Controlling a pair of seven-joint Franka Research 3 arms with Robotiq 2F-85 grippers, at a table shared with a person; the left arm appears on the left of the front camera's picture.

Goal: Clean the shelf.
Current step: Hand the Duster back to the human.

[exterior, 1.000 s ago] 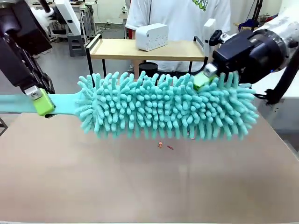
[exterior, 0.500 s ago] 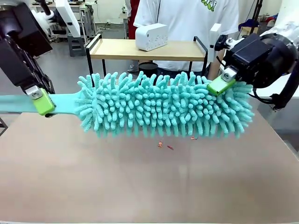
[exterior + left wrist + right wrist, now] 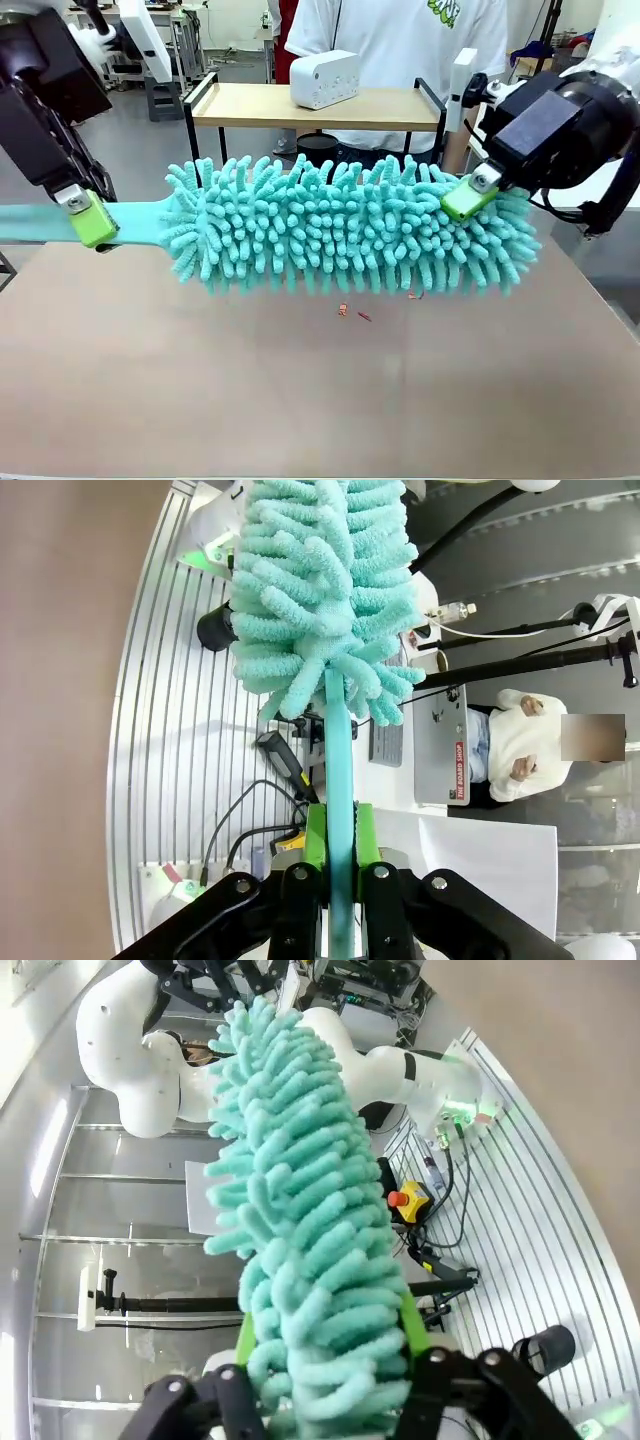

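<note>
A teal fluffy duster (image 3: 350, 235) hangs level above the brown table (image 3: 300, 400). My left gripper (image 3: 92, 225) is shut on its flat teal handle; the left wrist view shows the handle (image 3: 340, 780) clamped between the green pads. My right gripper (image 3: 470, 195) is at the head's right end, and in the right wrist view its fingers (image 3: 410, 1325) are closing on the fluff (image 3: 300, 1190) between them. The shelf (image 3: 260, 105), a light wooden board in a black frame, stands behind the table.
A white box-shaped device (image 3: 325, 78) sits on the shelf's top board. A person in a white shirt (image 3: 390, 40) stands behind it. Small reddish crumbs (image 3: 343, 310) lie on the table under the duster.
My right gripper has slid right and down along the duster head and turned. The head's right end has sunk slightly. The left gripper has stayed put.
</note>
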